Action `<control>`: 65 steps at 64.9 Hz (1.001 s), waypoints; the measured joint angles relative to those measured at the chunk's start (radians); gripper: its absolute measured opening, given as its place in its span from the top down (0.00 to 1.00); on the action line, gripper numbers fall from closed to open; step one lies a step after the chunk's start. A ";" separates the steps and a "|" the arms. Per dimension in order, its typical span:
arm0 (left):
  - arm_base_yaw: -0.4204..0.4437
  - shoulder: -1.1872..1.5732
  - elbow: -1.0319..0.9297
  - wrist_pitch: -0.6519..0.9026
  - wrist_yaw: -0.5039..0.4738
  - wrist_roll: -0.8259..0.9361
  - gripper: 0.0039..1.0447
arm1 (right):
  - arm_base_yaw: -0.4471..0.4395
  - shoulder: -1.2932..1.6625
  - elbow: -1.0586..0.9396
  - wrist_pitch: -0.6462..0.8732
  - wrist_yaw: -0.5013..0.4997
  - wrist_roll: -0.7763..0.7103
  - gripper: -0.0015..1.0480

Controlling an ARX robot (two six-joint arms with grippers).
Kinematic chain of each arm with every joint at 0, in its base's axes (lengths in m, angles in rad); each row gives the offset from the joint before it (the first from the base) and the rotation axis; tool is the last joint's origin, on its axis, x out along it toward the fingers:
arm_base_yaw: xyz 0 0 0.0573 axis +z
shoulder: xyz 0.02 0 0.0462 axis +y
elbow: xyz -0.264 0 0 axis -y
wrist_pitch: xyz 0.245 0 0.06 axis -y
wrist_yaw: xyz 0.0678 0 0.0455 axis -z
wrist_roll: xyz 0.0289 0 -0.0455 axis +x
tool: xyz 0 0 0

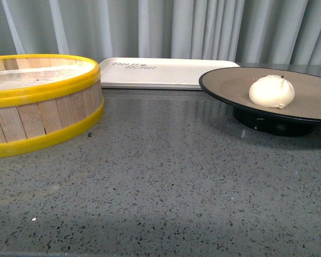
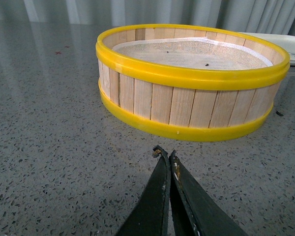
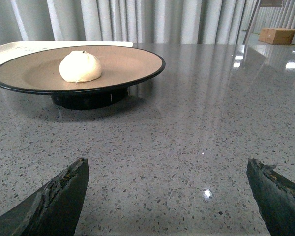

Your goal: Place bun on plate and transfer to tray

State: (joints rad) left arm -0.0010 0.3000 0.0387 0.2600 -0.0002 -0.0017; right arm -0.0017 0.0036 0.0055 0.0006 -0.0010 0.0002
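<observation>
Grey speckled counter (image 1: 166, 176) runs back to a pale curtain (image 1: 203, 27). Your bun (image 1: 272, 91) sits on the plate (image 1: 224, 85) at the right, a little off its middle, so the first half of the job looks done. What is left, I judge, is to carry plate and bun to the tray (image 1: 166, 72). It lies flat at the far edge, between basket and plate, with the plate's left rim just in front of it.

The basket (image 1: 43, 118) at the left shows only its mesh liner. Your right gripper (image 3: 166, 167) has its jaws spread wide and holds nothing. It faces the plate from the near side, well apart from it, a fair stance for taking the rim. Your left gripper (image 2: 165, 155) is pinched closed on nothing, low over the counter on the near side of the basket, out of the way. Lift level, since the bun lies loose and could roll.
</observation>
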 joint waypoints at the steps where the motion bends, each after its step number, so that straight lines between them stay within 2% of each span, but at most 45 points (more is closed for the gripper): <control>1: 0.000 -0.003 -0.001 -0.002 0.000 0.000 0.96 | 0.000 0.000 0.000 0.000 0.000 0.000 0.08; 33: 0.000 -0.126 -0.013 -0.082 0.000 0.000 0.96 | 0.000 0.000 0.000 0.000 0.000 0.000 0.08; 41: 0.000 -0.268 -0.013 -0.252 0.000 0.000 0.96 | 0.000 0.000 0.000 0.000 0.000 0.000 0.08; 59: 0.000 -0.296 -0.013 -0.259 0.000 -0.001 0.96 | 0.000 0.000 0.000 0.000 0.000 0.000 0.08; 64: 0.000 -0.296 -0.013 -0.259 0.000 -0.001 0.86 | 0.000 0.000 0.000 0.000 0.000 0.000 0.08; 65: 0.000 -0.296 -0.013 -0.259 0.000 -0.001 0.81 | 0.000 0.000 0.000 0.000 0.000 0.000 0.08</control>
State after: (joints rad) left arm -0.0010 0.0040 0.0261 0.0006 -0.0002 -0.0029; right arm -0.0017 0.0036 0.0055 0.0006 -0.0010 -0.0002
